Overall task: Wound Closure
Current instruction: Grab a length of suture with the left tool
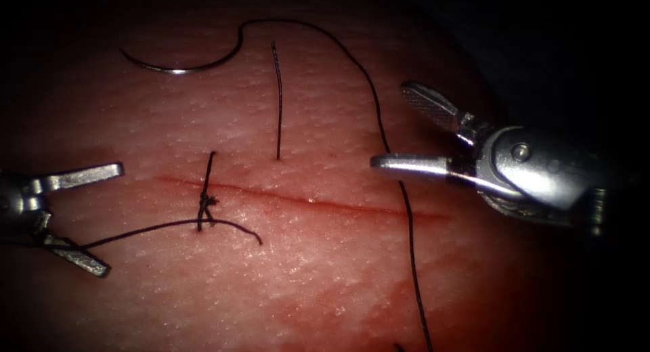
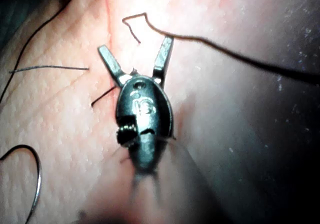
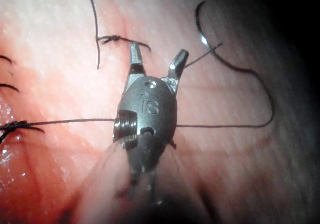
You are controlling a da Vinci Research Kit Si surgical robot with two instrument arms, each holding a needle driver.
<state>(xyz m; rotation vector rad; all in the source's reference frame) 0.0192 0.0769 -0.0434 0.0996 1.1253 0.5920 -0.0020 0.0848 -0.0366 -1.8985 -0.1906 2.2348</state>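
The cut (image 1: 305, 200) runs across the tissue (image 1: 325, 284). A knotted stitch (image 1: 205, 202) crosses its left part, with thread tails lying on the skin. The curved needle (image 1: 177, 68) lies free on the tissue beyond the cut at upper left, not in the tissue. Its thread (image 1: 379, 122) arcs right and down past the right tool. A separate thread end (image 1: 277, 101) stands up from the tissue above the cut. The left tool (image 1: 105, 216) is at the left edge, jaws open, holding nothing. The right tool (image 1: 389, 125) hovers at the right, jaws open, empty. The left tool (image 2: 135, 54) and right tool (image 3: 157, 56) show spread jaws.
Red fluid (image 1: 379, 311) stains the tissue below the right part of the cut. A long thread separate from the knot (image 1: 135, 231) runs left toward the left tool's lower jaw. The needle (image 2: 35, 184) lies beyond the cut.
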